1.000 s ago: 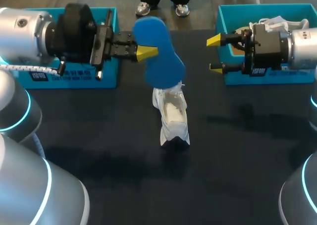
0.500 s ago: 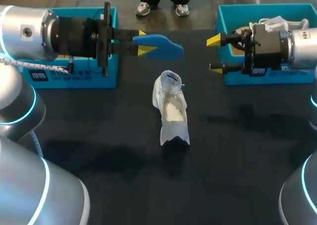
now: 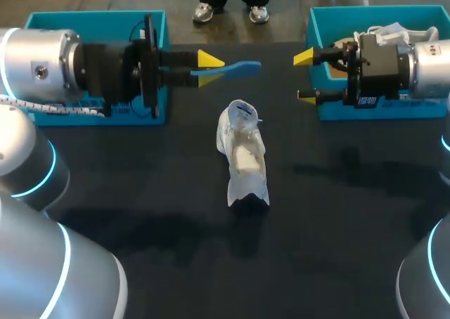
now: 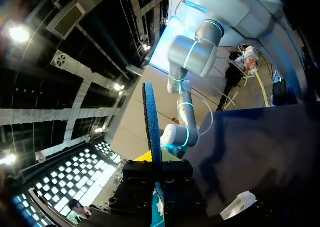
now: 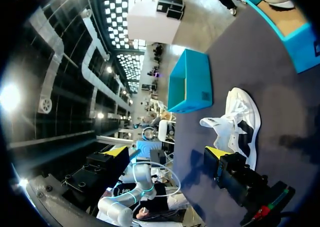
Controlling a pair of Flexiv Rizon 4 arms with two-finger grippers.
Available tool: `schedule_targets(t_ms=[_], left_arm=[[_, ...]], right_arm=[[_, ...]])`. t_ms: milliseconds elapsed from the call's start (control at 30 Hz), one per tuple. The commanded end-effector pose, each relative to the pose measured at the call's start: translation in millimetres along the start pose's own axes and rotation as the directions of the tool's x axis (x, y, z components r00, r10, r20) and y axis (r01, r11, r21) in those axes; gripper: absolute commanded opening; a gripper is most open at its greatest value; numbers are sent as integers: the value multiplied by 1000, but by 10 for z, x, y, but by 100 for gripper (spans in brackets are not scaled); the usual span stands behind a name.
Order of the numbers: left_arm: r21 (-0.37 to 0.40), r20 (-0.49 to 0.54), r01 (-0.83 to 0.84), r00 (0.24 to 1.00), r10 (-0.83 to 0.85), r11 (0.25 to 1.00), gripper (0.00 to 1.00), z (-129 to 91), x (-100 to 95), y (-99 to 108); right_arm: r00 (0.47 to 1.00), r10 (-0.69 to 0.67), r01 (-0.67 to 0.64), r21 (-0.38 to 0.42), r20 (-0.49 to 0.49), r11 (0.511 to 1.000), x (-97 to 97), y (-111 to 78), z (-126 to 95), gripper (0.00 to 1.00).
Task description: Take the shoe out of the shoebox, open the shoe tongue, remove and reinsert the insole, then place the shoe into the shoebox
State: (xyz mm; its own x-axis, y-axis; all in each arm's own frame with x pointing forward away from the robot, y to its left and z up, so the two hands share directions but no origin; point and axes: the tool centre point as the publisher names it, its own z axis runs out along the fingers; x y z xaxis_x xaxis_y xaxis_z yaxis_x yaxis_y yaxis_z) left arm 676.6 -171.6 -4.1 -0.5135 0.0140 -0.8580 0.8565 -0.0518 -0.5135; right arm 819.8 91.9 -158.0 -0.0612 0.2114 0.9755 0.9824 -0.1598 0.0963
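Note:
A white shoe (image 3: 243, 154) lies on the black table (image 3: 337, 220), its opening facing up; it also shows in the right wrist view (image 5: 241, 121) and as a white shape (image 4: 239, 205) beside and below the left gripper. My left gripper (image 3: 209, 69) is above and behind the shoe, shut on a blue insole (image 3: 240, 67) that sticks out level and edge-on. In the left wrist view the insole (image 4: 151, 122) stands straight out from the left gripper (image 4: 155, 159). My right gripper (image 3: 304, 76) hangs open and empty in front of the right shoebox (image 3: 365, 13); in its own view the right gripper (image 5: 167, 152) points toward the shoe.
A second teal box (image 3: 98, 18) stands at the back left, behind my left arm, and shows in the right wrist view (image 5: 187, 82). The right shoebox holds another white shoe (image 3: 390, 32). Bare table surrounds the shoe.
The left gripper has turned its wrist: the insole hung broad-side down onto the shoe, then swung up to level and edge-on, clear of the shoe. The right arm has kept still.

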Motion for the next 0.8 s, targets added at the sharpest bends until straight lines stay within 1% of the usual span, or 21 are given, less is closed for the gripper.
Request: schedule_targets(t_ms=[33, 167, 200, 233, 267, 367, 500, 633, 767, 800], left_arm=[[-26, -5, -57, 998, 57, 998, 0, -14, 60, 35], [-64, -31, -238, 971, 237, 969, 0, -71, 202, 172], [-82, -31, -242, 970, 240, 967, 0, -84, 229, 208], [-84, -34, -290, 957, 288, 953, 0, -100, 261, 249], [-101, -40, -305, 952, 302, 947, 0, -113, 293, 291], [-108, -40, -353, 936, 351, 929, 0, -139, 357, 383], [-121, -71, -457, 890, 451, 881, 0, -198, 488, 585], [-149, -78, -500, 866, 494, 853, 0, -238, 594, 737], [-154, -85, -547, 837, 541, 822, 0, -253, 667, 849], [-141, -94, -573, 820, 565, 807, 0, -256, 687, 878]], right_arm=[[1000, 0, 0, -1, 2, 1000, -3, 5, 25, 100], [1000, 0, 0, -1, 2, 1000, -3, 5, 25, 100], [1000, 0, 0, -1, 2, 1000, -3, 5, 25, 100], [1000, 0, 0, -1, 2, 1000, -3, 5, 25, 100], [1000, 0, 0, -1, 2, 1000, -3, 5, 25, 100], [1000, 0, 0, -1, 2, 1000, -3, 5, 25, 100], [1000, 0, 0, -1, 2, 1000, -3, 5, 25, 100], [1000, 0, 0, -1, 2, 1000, -3, 5, 25, 100], [1000, 0, 0, -1, 2, 1000, -3, 5, 25, 100], [1000, 0, 0, -1, 2, 1000, -3, 5, 25, 100]])
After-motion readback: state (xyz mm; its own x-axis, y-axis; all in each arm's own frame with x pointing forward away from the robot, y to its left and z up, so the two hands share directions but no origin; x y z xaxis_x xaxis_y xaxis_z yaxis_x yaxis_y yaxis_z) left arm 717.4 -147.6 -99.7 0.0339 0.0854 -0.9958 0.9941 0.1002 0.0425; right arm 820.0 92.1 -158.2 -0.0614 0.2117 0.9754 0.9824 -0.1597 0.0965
